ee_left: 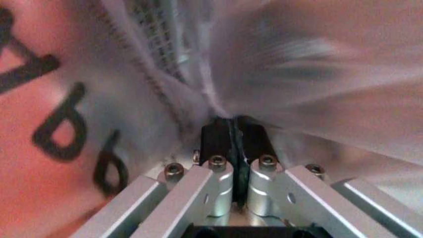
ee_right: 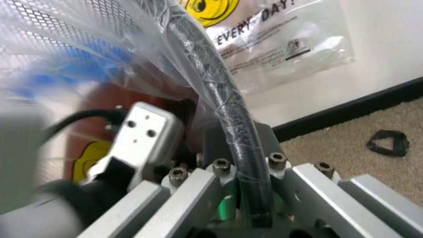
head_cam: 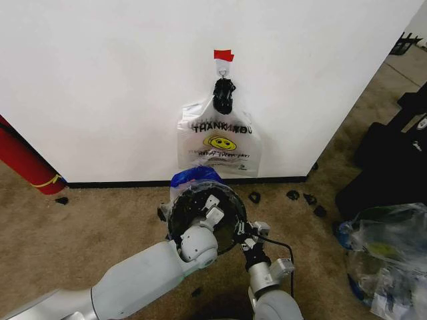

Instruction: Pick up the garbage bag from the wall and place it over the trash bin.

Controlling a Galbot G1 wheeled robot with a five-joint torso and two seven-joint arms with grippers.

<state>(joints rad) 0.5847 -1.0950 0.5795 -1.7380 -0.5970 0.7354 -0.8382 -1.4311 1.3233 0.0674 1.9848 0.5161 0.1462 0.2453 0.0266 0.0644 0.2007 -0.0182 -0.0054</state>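
At the lower middle of the head view the trash bin (head_cam: pixel 200 217) stands on the carpet just in front of the wall (head_cam: pixel 100 80), with the garbage bag (head_cam: pixel 193 177) already over it: thin clear plastic lines the mesh and a bright blue patch bunches at the far rim, close to the black baseboard. The left pincer (head_cam: pixel 212 208) reaches into the bin from the lower left of the frame; in the left wrist view its fingers (ee_left: pixel 217 141) are pressed together on a fold of the bag's film, the mesh showing behind. The right pincer (head_cam: pixel 248 235) sits at the bin's right rim, and in the right wrist view its fingers (ee_right: pixel 215 144) are shut beneath the black rim wire (ee_right: pixel 225 114), with the plastic wrapped over it. Above the bin, in the upper middle of the frame, a white smiley-face bag (head_cam: pixel 220 143) hangs from a hook under a strip of red tape (head_cam: pixel 223 55).
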